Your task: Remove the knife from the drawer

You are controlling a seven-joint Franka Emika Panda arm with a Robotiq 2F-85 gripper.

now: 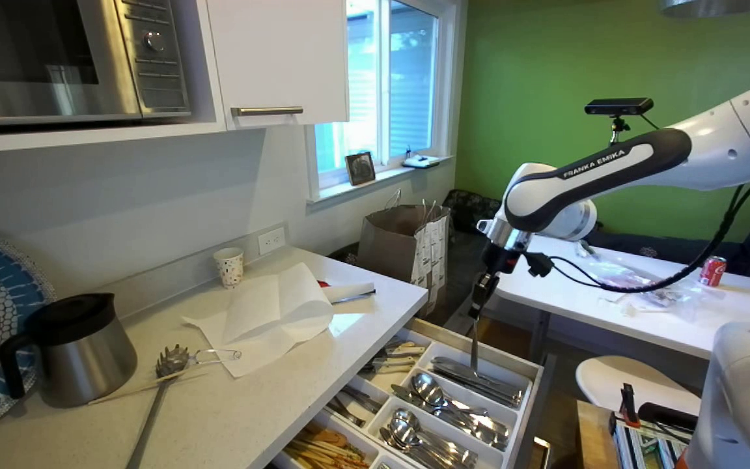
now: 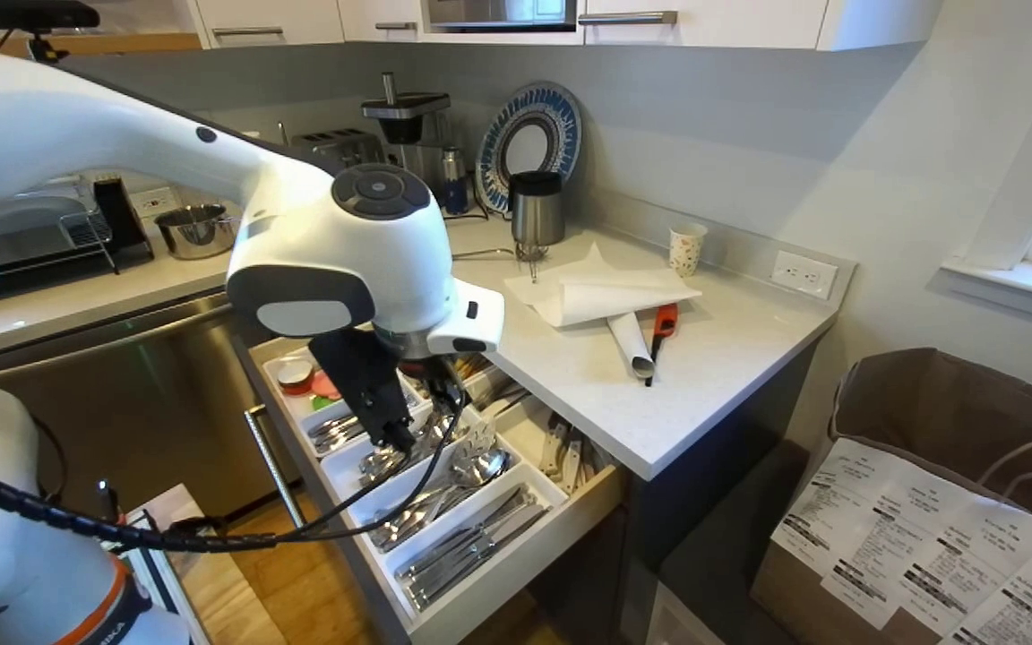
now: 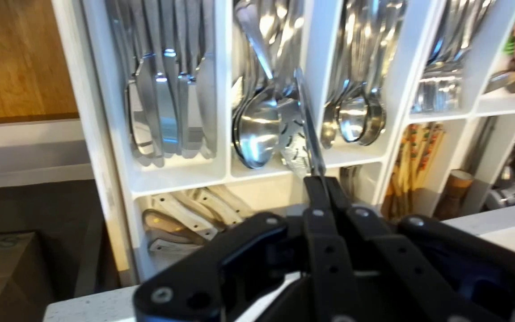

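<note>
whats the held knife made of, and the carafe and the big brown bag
The knife looks like polished metal, probably steel, given its silvery glint. The carafe looks like satin steel, judging by soft reflections; its smooth black lid may be plastic. The bag is probably paper, matte and sharply folded.

1. The white arm enters from the right edge in an exterior view and slopes down toward its wrist; the black strip along it reads FRANKA EMIKA.
2. The base stands at the lower left in an exterior view, ringed by an orange band.
3. At the wrist, a round dark button disc faces upward.
4. Below it hangs the black pincer, pointing down at a slight lean.
5. In the wrist view its two black fingers run side by side, tips drawn closely together, clamped, with the jointed linkages splayed out behind them.
</note>
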